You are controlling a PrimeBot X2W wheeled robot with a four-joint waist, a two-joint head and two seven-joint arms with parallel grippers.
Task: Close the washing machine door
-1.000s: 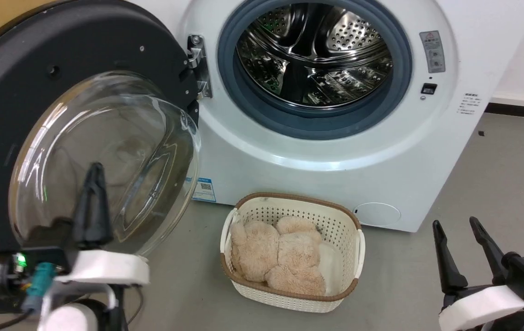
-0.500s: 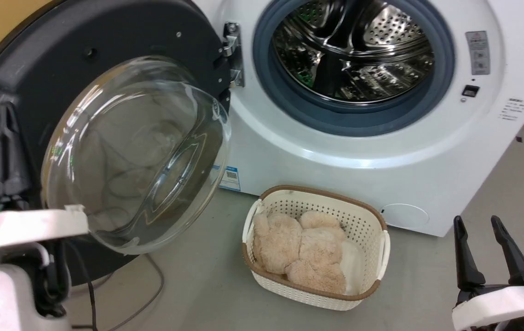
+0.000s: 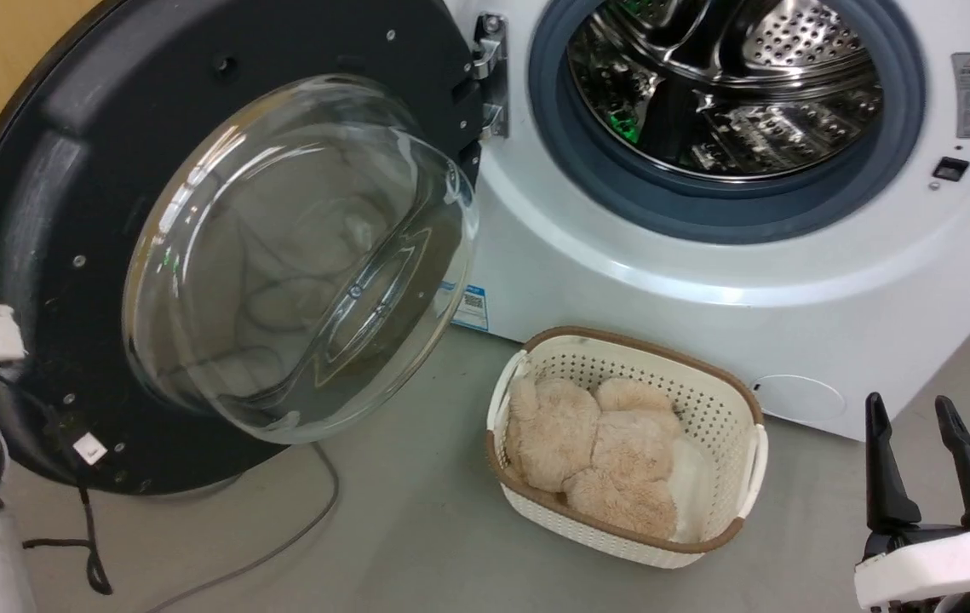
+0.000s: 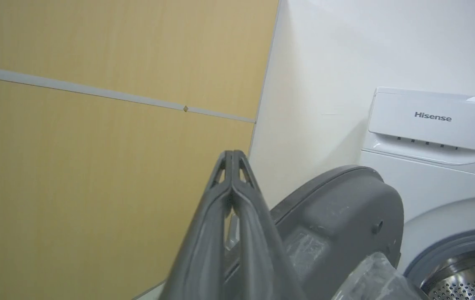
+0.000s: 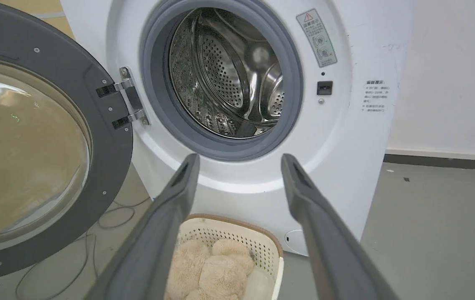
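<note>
I've got grey floor [image 3: 416,545] in front of me. The white washing machine [image 3: 663,332] stands on it at the back, and just in front of that sits a cream perforated basket [image 3: 604,532] with a brown rim. Off to my left, a thin grey cable [image 3: 333,498] curls across the floor, with a black cable [image 3: 91,545] near it.

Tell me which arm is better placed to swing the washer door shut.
Left. The left gripper, shut, sits by the free edge of the washing machine door; the right gripper stands open, apart, to the right of the basket.
</note>
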